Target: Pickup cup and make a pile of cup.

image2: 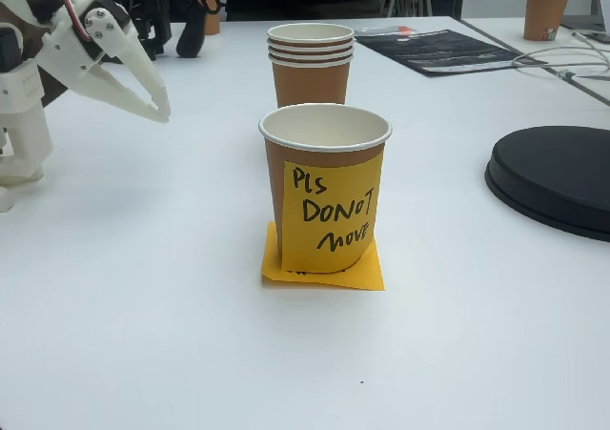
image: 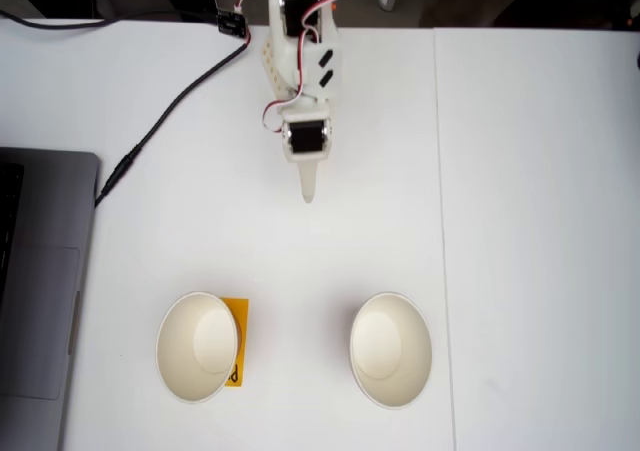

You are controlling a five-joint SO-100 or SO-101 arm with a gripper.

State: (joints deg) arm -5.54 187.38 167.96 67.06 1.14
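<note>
The gripper point(image: 308, 193), fingers together and empty, hangs over the table point(image: 520, 171) well short of an upright cup on a sticky note point(image: 238, 321) and a stack of cups apart from it. Several cups already stacked.

Office or lab: white desks point(image2: 143, 306), laptop point(image: 40, 271), cables point(image: 160, 121).

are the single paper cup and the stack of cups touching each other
Apart. A fixed view from above shows the left cup and right stack with bare table between them.
</note>
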